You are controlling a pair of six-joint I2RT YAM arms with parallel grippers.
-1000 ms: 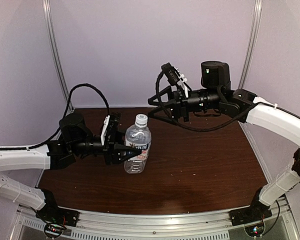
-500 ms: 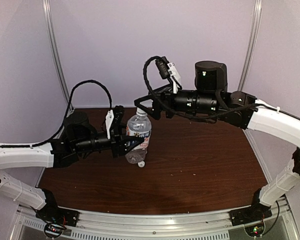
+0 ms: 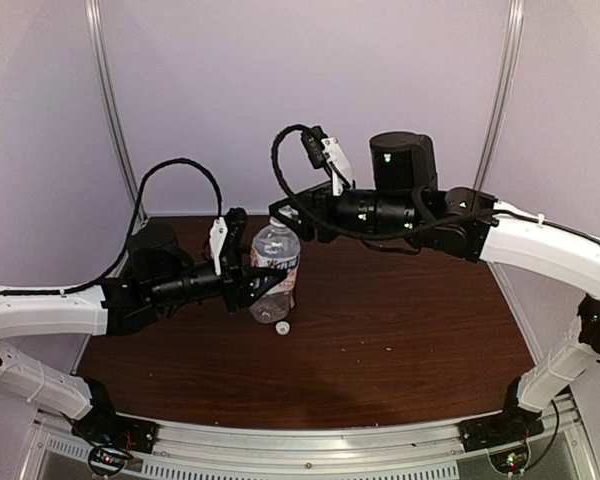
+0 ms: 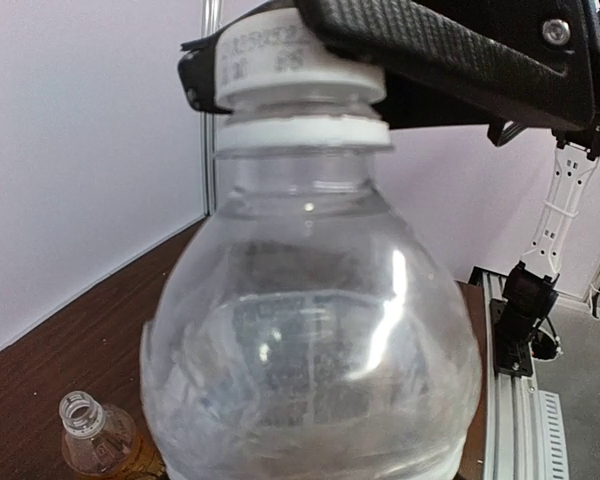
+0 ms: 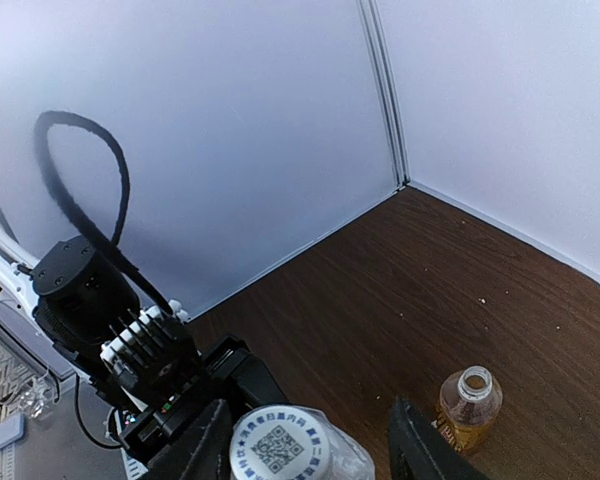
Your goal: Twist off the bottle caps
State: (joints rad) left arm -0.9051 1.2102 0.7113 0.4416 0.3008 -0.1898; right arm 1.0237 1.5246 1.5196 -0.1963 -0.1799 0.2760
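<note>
Pale lilac walls (image 3: 280,90) enclose a dark wood-grain worktop (image 3: 400,330). Half done, I judge: the amber bottle (image 5: 468,405) stands open-necked, and a small white loose cap (image 3: 282,328) lies by the foot of the clear bottle (image 3: 276,270). That bottle, thin, glossy and round-shouldered, is held up above mid-worktop, clamped in the left end effector (image 3: 265,282). Its printed second cap (image 5: 277,448) is on. The right end effector (image 3: 285,218) straddles it, narrow, a gap on one side, not yet gripping

Clear bottle (image 4: 310,330): glossy transparent plastic. Bottle cap (image 4: 270,70): white matt plastic. Amber bottle (image 5: 468,410): glossy translucent plastic. Table (image 3: 400,330): dark wood-grain surface, smooth, low sheen.
</note>
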